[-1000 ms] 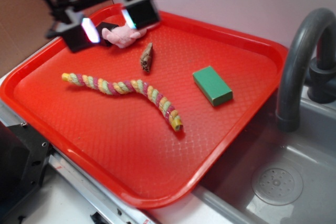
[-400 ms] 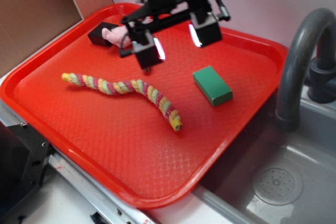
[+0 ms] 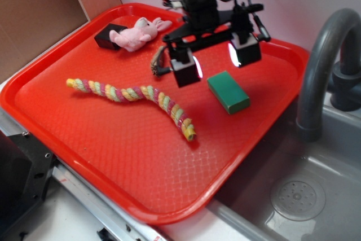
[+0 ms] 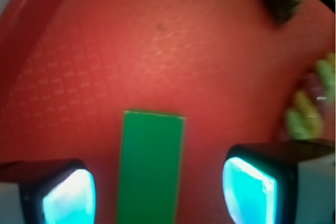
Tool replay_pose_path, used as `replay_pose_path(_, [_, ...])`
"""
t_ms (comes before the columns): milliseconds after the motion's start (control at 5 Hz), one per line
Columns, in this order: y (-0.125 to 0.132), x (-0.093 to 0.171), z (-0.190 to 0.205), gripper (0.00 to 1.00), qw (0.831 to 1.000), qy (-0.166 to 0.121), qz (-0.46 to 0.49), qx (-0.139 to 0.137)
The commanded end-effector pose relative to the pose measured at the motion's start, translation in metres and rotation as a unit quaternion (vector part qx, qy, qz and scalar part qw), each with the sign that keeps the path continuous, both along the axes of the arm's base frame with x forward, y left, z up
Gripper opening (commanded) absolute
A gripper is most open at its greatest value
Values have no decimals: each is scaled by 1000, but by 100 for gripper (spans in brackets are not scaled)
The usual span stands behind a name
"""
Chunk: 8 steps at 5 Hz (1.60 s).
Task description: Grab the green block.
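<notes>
From the exterior view you see the gripper (image 3: 216, 63) hanging above the red tray (image 3: 113, 156), its two fingers spread wide, one pad (image 3: 187, 71) to the left and the other up and to the right, each glowing pale on its inner face; the green block (image 3: 228, 91) lies flat on the tray just below and slightly right of the gap between them, untouched, nearer the tray's right rim than its middle; it is a small matte slab with a lighter green top and darker sides; the tray is glossy plastic with a fine diamond pattern pressed into its floor; a twisted rope (image 3: 135, 97) of yellow, pink and green strands snakes across the middle; a brown ridged shell-like piece (image 3: 156, 63) sits partly behind the left finger; a pink plush toy (image 3: 137, 33) rests against a black block (image 3: 107, 35) at the far left corner; a grey curved faucet (image 3: 321, 66) rises over the sink (image 3: 304, 196) on the right. In the wrist view you look down between the open fingers (image 4: 63, 195); the block (image 4: 151, 169) runs lengthwise between them, closer to the left pad than the right, clear of both; the rope (image 4: 310, 103) shows blurred at the right edge.
</notes>
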State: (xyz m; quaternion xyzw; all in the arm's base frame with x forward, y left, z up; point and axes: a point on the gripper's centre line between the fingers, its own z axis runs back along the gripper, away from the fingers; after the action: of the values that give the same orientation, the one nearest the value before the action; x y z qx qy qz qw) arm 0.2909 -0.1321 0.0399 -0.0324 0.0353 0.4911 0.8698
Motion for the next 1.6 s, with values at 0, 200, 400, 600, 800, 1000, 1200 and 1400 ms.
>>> replay_pose_path(0, [-20,3,-5,100,1000,-3,-16,4])
replay_pose_path(200, [-8,14,-14,100,1000,4,-14,17])
replay_pose_path(400, [-12,10,-18,5,1000,8,-14,22])
replay_pose_path(600, [-10,12,-21,0,999,12,-12,33])
replay_pose_path(800, [-11,9,-23,0,999,18,-8,33])
replay_pose_path(1000, [-2,2,-2,0,997,25,-61,-26])
replay_pose_path(1200, [16,-10,48,0,996,-2,-85,-29])
replay_pose_path(1400, [47,-28,96,0,989,-31,-135,-60])
